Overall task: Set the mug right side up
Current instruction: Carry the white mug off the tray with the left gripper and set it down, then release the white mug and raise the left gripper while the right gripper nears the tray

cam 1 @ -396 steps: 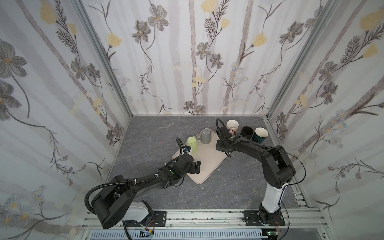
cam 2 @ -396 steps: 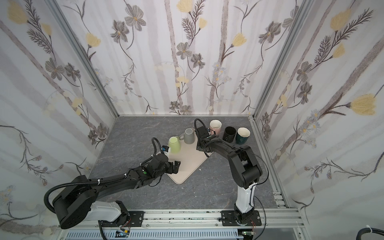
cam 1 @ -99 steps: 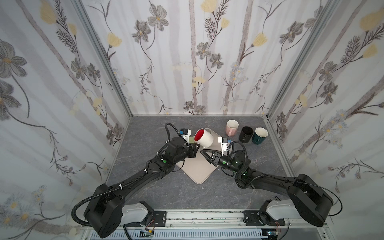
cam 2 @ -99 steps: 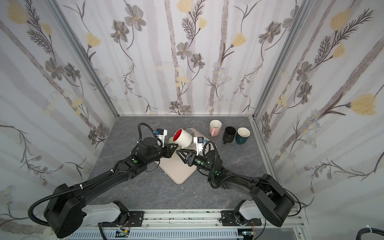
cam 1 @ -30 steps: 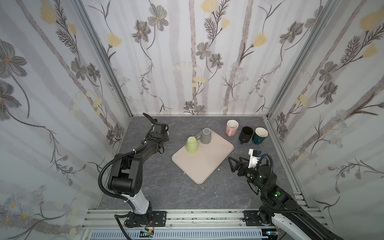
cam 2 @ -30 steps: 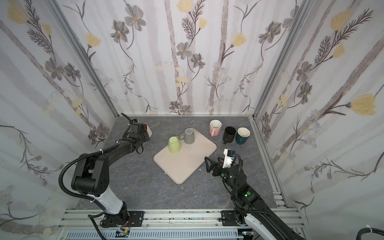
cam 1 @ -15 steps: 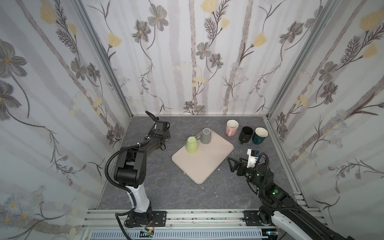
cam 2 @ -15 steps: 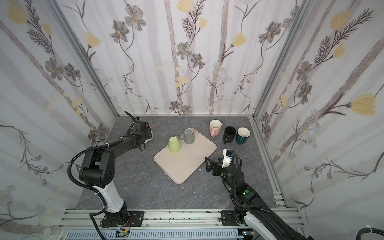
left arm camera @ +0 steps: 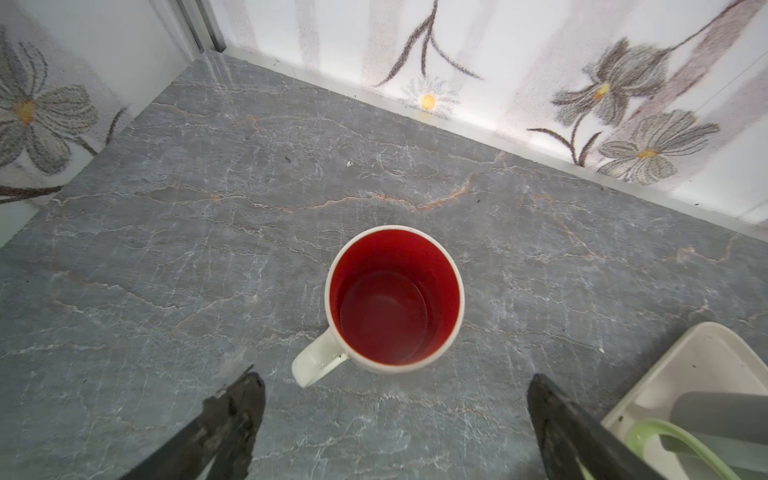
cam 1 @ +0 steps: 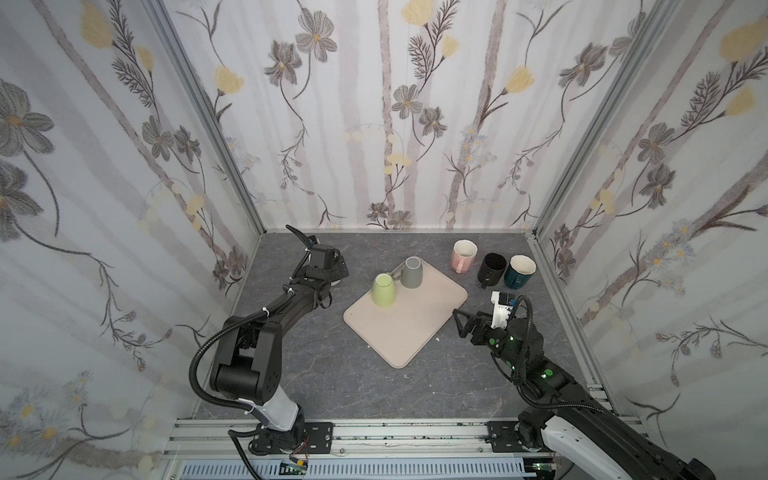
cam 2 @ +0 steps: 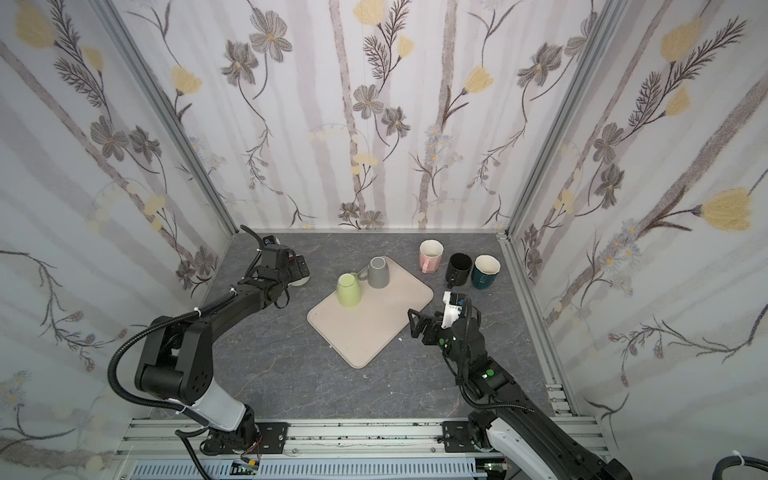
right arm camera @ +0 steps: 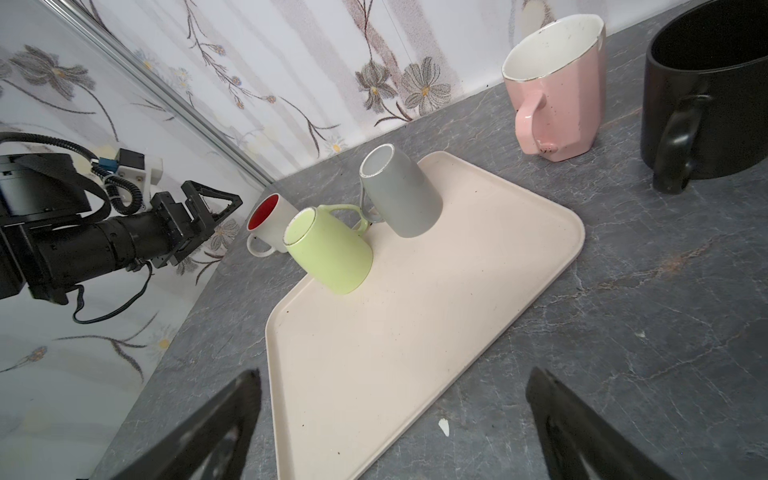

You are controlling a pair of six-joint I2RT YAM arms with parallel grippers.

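Note:
The mug (left arm camera: 395, 299), white outside and red inside, stands upright on the grey table near the far left corner, its handle toward my left gripper (left arm camera: 395, 399). That gripper is open, its dark fingers spread wide just short of the mug and touching nothing. In both top views the left gripper (cam 1: 338, 268) covers most of the mug; only a white sliver (cam 2: 300, 280) shows. The right wrist view shows the mug (right arm camera: 266, 224) behind a green one. My right gripper (cam 1: 459, 320) hangs open by the tray's right corner, empty.
A beige tray (cam 1: 415, 332) lies mid-table with a green mug (cam 1: 384, 290) and a grey mug (cam 1: 411, 272) upside down at its far end. Pink (cam 1: 463, 255), black (cam 1: 492, 268) and teal (cam 1: 517, 272) mugs stand upright at the back right. Walls close in on three sides.
My left gripper has gone from shut to wide open, letting go of the mug, which now stands free on the table. The right arm has barely moved.

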